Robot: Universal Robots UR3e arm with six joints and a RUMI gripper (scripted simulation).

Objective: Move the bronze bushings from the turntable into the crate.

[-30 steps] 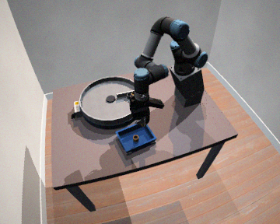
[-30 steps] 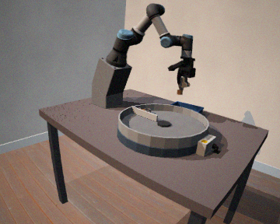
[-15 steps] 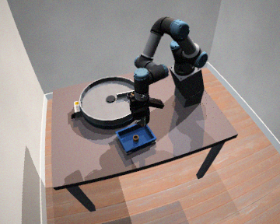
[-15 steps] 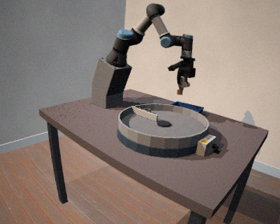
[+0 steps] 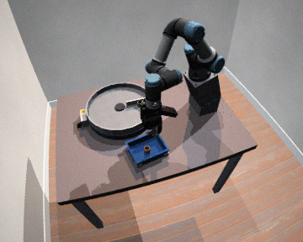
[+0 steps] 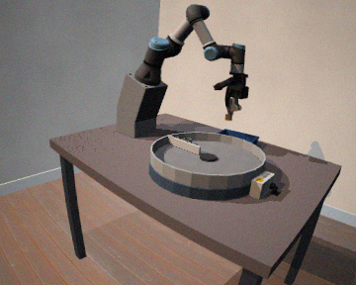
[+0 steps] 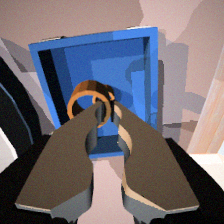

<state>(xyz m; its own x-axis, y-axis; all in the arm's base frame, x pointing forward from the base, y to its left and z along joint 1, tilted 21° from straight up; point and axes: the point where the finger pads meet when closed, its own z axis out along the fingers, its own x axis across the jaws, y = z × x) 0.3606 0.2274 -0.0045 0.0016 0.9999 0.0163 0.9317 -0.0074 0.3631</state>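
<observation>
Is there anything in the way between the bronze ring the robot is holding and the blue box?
Nothing visible. The gripper holds the bronze ring in the air right above the open blue box. Another bronze ring already lies inside, but there is bare floor around it.

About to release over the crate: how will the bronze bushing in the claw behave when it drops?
The bronze bushing is a short round ring, so it will likely roll or bounce if it lands on edge. The blue crate has raised walls that should contain it. The claw pinches only its wall, so it may tilt on release.
</observation>
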